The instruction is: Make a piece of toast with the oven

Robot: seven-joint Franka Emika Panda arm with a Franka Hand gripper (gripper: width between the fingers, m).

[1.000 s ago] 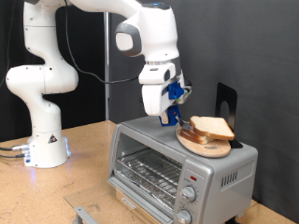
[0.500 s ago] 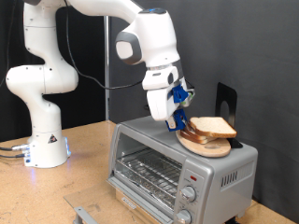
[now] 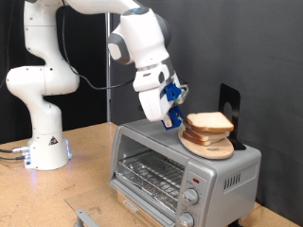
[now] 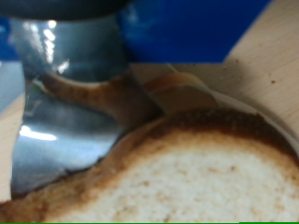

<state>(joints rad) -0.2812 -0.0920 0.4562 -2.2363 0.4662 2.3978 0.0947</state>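
The silver-grey oven (image 3: 218, 175) stands at the exterior view's lower right, its glass door open in front of the wire rack (image 3: 151, 172). On its top lies a wooden plate (image 3: 213, 150) with a stack of bread slices (image 3: 204, 137). My gripper (image 3: 180, 117) is tilted at the stack's left edge and shut on a metal utensil, its blade under the top slice, the piece of toast (image 3: 211, 121), which sits slightly raised off the stack. In the wrist view the toast (image 4: 206, 177) fills the lower part, with the metal utensil (image 4: 65, 93) against its crust.
Two round knobs (image 3: 194, 197) are on the oven's front right. A black upright object (image 3: 228, 102) stands behind the plate. The robot's white base (image 3: 43, 142) is on the wooden table at the left. The grey metal piece (image 3: 87, 216) in front is the open oven door's handle.
The gripper has tilted at the stack's edge. The top slice now sits higher and more level than before.
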